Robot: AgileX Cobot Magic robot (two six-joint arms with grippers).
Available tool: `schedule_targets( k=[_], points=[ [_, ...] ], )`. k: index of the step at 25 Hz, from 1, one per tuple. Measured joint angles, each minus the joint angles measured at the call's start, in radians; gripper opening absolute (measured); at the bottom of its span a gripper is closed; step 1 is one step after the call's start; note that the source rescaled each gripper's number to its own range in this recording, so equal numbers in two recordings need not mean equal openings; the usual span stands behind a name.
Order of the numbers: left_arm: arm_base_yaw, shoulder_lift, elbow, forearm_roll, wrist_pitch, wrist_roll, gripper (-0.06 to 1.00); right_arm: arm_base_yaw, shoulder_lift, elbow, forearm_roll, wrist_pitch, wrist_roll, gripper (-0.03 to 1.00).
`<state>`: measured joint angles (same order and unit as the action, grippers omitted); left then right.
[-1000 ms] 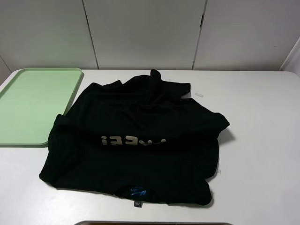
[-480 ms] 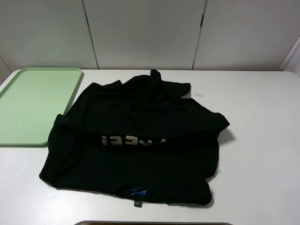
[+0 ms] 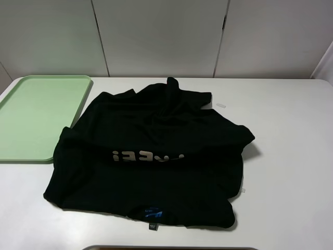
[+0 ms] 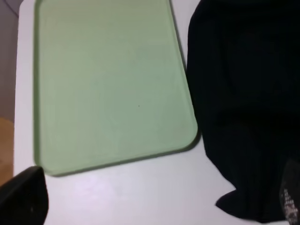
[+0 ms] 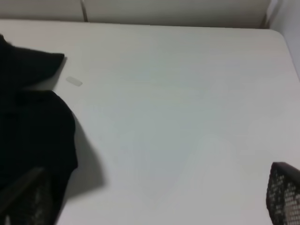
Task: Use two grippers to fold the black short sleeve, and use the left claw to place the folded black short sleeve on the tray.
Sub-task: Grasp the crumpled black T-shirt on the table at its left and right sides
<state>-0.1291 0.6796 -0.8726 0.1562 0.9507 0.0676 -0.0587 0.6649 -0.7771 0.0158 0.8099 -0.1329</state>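
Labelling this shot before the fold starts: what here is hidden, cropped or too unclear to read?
Exterior high: the tray runs off the left edge.
Exterior high: lettering on the black short sleeve is half buried in a fold, unreadable.
Exterior high: neck label print too small.
Wrist views: left pincer and right pincer show only blurred finger edges, cropped by the frame.
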Motion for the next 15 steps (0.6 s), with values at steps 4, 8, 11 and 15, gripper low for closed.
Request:
schedule_targets(
  k=[4,8,11,15],
  points=[
    [-0.032,0.182,-0.109,0.006,-0.001,0.078,0.99,0.027,0.154,-0.102,0.013,-0.006,-0.067,1.0],
    [-0.159,0.316,-0.192,0.015,-0.011,0.133,0.99,0.144,0.303,-0.206,0.007,-0.01,-0.121,1.0],
    [-0.244,0.398,-0.219,0.031,-0.014,0.198,0.97,0.249,0.409,-0.27,-0.016,-0.01,-0.151,1.0],
    [-0.324,0.486,-0.231,0.035,-0.015,0.241,0.96,0.368,0.534,-0.324,-0.028,-0.01,-0.174,1.0]
  ],
)
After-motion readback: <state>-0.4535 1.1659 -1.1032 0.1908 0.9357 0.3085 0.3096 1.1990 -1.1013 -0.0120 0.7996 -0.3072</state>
